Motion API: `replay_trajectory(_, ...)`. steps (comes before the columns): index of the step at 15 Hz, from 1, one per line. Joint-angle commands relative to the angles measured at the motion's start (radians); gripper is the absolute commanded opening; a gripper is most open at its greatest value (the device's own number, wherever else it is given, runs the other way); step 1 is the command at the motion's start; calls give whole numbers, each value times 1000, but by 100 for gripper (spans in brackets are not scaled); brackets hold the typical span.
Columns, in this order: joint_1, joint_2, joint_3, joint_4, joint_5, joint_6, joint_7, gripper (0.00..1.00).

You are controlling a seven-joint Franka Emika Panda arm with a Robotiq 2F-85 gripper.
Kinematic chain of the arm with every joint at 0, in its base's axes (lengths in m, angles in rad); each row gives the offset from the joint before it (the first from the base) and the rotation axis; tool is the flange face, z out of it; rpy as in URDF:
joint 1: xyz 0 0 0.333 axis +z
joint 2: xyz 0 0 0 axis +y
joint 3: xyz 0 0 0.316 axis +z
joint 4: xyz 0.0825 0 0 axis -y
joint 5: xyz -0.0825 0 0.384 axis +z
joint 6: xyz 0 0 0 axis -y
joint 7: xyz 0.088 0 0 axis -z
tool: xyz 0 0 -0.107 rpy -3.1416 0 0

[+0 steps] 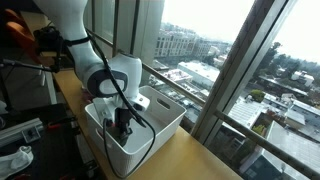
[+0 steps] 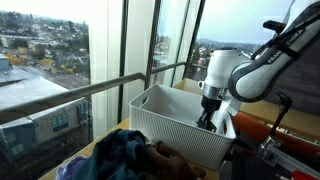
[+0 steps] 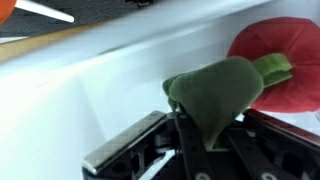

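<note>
Down in the white basket (image 2: 178, 130), the end effector (image 3: 205, 138) is clamped on the green top of a red plush toy; lifting it out would likely call for clearing the basket's wall.

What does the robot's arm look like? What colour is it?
The arm is white and chunky, with smooth, rounded joints. A thin black cable loops down beside it. The gripper at its end is black. In the wrist view its fingers look like dark, flat metal bars.
</note>
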Motion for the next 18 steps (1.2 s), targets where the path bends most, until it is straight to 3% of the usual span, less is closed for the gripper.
replay_trajectory(1, 37, -119, -15, 28, -17, -67, 26, 2)
replay_trajectory(6, 71, -251, 23, 92, -47, -160, 84, 3)
replay_trajectory(12, 146, -348, 162, 162, -74, -240, 197, 3)
replay_trajectory(18, 210, -306, 275, 217, -73, -237, 262, 3)
